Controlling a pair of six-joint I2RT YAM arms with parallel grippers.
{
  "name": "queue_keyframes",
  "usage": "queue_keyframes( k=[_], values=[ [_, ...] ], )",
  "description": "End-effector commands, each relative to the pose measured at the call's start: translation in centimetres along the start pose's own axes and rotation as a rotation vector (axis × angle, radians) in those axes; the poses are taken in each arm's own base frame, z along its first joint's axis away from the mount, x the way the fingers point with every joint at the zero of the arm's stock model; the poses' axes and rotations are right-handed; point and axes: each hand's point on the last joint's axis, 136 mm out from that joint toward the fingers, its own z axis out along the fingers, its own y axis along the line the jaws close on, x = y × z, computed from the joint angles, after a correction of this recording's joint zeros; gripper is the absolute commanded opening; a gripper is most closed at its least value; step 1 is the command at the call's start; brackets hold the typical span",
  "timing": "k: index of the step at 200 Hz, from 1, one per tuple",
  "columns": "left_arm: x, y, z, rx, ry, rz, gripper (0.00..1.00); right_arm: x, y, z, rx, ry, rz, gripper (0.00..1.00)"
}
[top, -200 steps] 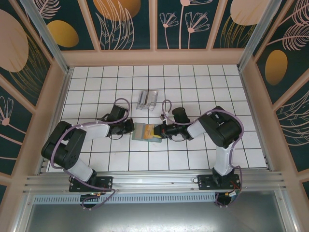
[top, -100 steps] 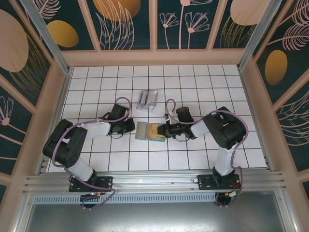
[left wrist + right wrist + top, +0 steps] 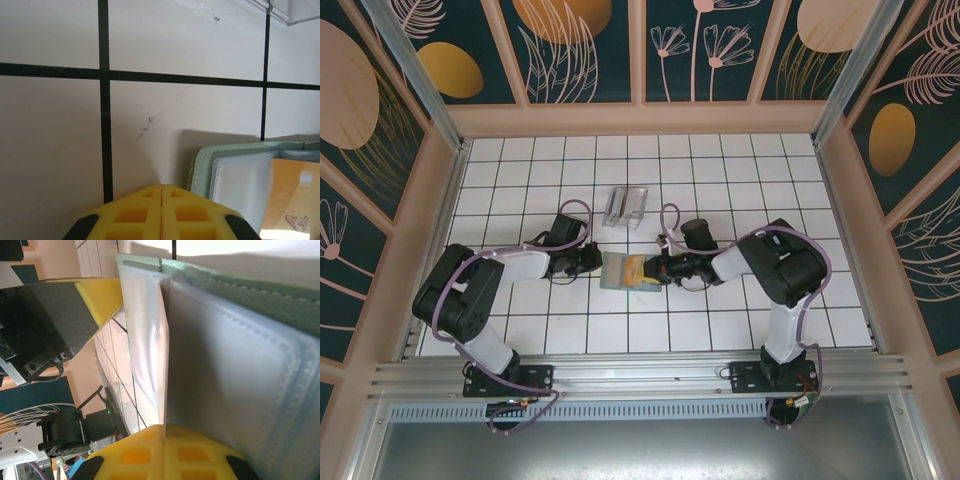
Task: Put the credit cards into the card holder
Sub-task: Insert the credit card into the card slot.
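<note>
Mid-table, between both grippers: holder [image 3: 615, 272], open and flat on white tiles [image 3: 720, 170], clear sleeves [image 3: 225, 370] facing up. Over its right half: orange card [image 3: 636, 267], lying against a sleeve, near edge pinched in right gripper [image 3: 656, 270], jaws clenched on it. Just left of holder: left gripper [image 3: 592, 262], clenched on nothing, fingertips together, contact with holder unclear. Behind holder, apart: clear box [image 3: 625, 206].

We've both arms bent inward: left gripper [image 3: 592, 262], jaws shut; right gripper [image 3: 654, 270], jaws pinching a credit card [image 3: 632, 268].
</note>
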Motion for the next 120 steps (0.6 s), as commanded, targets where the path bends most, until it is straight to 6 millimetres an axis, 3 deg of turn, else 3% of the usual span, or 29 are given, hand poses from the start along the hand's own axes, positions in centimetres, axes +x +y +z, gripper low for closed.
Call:
queue_keyframes(
  k=[1, 54, 120],
  values=[
    [3.1, 1.5, 1.7, -0.016, 0.108, -0.038, 0.09, 0.4, -0.7, 0.8, 0.008, 0.036, 0.033, 0.0],
    [4.1, 3.4, 1.9, -0.098, 0.129, -0.036, 0.1, 0.6, -1.0, -0.3, 0.086, 0.051, 0.012, 0.0],
    [4.6, 4.0, 2.0, -0.119, 0.147, -0.036, 0.09, 0.6, -0.5, -1.3, 0.125, 0.054, -0.013, 0.0]
  ],
)
